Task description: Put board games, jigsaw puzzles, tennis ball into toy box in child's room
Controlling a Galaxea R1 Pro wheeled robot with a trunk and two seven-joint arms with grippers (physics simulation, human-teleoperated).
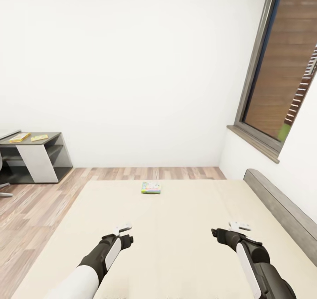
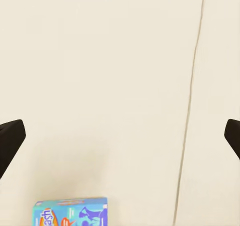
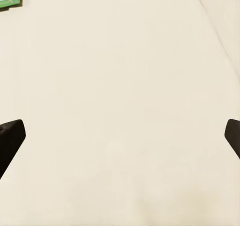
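Bed [image 1: 176, 246] with plain cream-beige cover, both arms stretched out over it. Pale green printed board game box [image 1: 151, 187] lies flat near the bed's far edge, well ahead of both arms. Blue cartoon board game box [image 2: 71, 212] lies on the cover below the left gripper [image 2: 120, 136], jaws spread wide, holding nothing. Right gripper [image 3: 120, 136] likewise spread over bare cover. Low dark grey-topped cabinet [image 1: 37, 156] by the far wall carries two flat yellow items [image 1: 29, 137].

bare bed [image 1: 176, 246], green game [image 1: 151, 187] far
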